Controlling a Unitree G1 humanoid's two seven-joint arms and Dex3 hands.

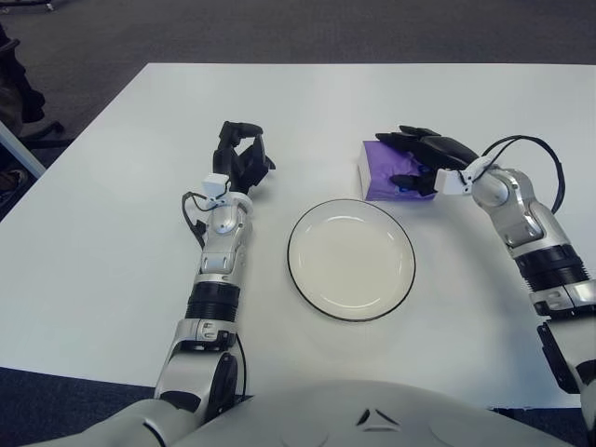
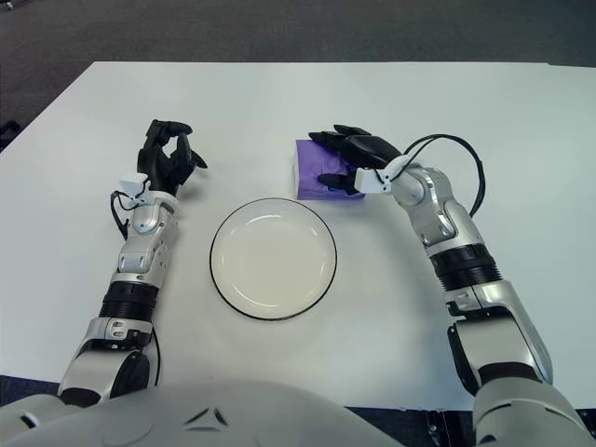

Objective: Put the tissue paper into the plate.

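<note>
One tissue pack (image 1: 384, 173), far right of plate (image 1: 350, 259); right hand (image 1: 421, 158) fingers draped over it, grasp unclear, may slip. Left hand (image 1: 240, 156) curled, idle.

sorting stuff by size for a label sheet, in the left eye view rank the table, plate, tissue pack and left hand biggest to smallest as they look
1. table
2. plate
3. tissue pack and left hand: they look alike, and the right hand covers part of the pack, so no ranking.
</note>
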